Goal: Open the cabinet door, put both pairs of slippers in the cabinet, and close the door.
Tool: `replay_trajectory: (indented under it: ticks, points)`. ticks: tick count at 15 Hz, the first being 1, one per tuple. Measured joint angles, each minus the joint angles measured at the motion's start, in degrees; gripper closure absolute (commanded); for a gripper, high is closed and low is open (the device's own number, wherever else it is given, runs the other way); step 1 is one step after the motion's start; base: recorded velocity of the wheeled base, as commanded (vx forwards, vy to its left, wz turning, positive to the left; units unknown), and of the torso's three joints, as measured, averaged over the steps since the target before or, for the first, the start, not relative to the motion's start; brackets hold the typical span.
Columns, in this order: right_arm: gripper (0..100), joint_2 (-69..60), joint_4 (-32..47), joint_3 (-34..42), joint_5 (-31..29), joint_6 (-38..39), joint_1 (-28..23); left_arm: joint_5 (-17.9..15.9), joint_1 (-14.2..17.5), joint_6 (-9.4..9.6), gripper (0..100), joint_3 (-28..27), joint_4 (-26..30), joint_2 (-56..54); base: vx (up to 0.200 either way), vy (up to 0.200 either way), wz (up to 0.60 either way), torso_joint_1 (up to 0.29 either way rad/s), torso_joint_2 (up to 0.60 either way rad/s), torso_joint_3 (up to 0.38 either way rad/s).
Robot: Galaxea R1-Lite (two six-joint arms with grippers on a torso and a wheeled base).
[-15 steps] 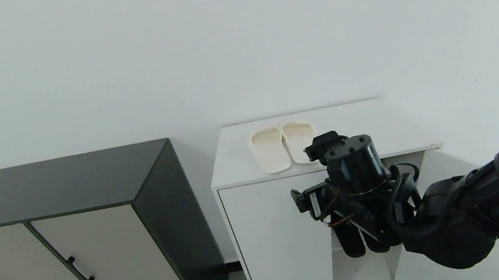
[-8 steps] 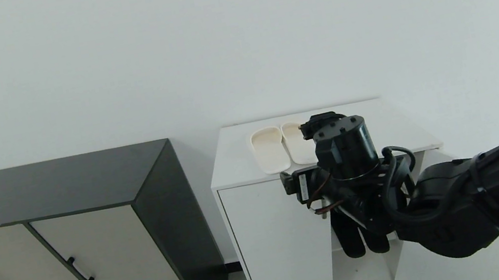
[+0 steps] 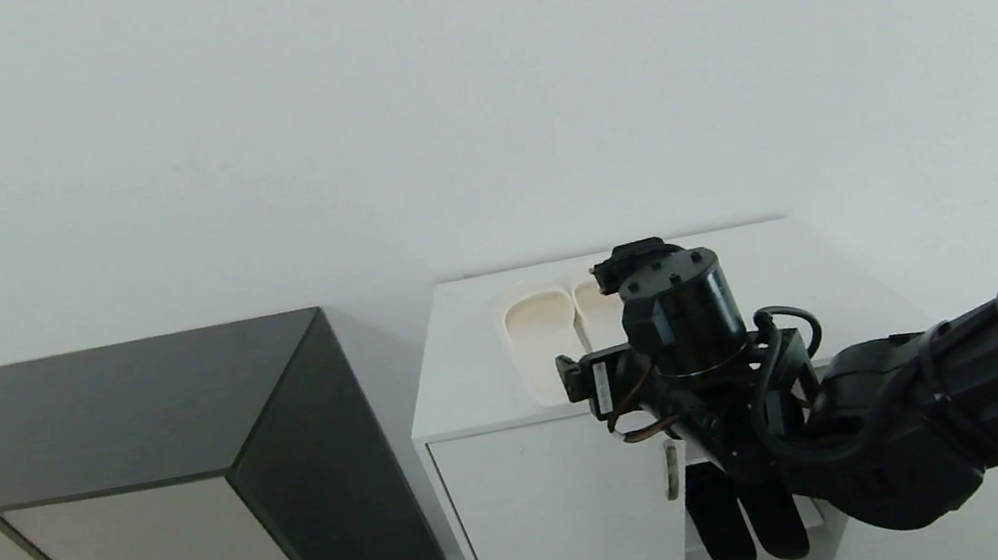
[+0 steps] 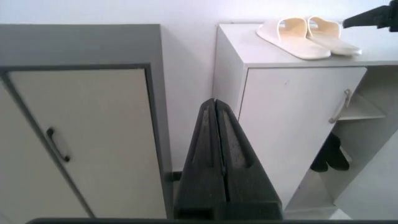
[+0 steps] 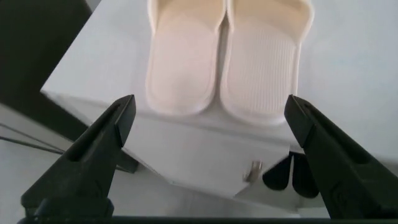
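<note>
Over the last second your right arm moved forward with you toward the white cabinet. The head camera came closer too, so the downward slide of both cabinets in that view was not their own movement. I judged the first half of the loading done: the black slippers were already lying on the shelf inside the open compartment, and the arm was lining up for the second pair.

The cream slippers lay side by side on the cabinet top, soles down, touching each other.

Your right gripper was spread wide, though narrower than the pair together, and hung just above their near ends. It held nothing and touched nothing.

Your left gripper was fully closed and empty, low in front of the gap between the dark cabinet and the white one.
</note>
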Motion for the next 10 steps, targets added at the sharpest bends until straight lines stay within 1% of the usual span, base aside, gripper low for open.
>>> replay_trajectory:
  ticks: [3,7,10]
  points:
    - [0,0.30,0.01,-0.07,0.06,-0.16,0.06,0.04,0.00,0.00,100,0.00,-0.02,0.00,0.200,0.000,0.00,0.004,0.00,0.002]
    - [0,2.84,-2.10,-1.12,0.11,-1.41,-0.13,0.06,0.02,0.02,100,0.07,-0.17,0.00,0.000,0.000,0.00,0.000,0.00,0.000]
    - [0,6.31,-3.41,-4.33,0.61,-2.38,-0.39,0.06,0.07,-0.07,100,0.07,-0.22,0.00,0.000,0.000,0.00,0.000,0.00,0.000]
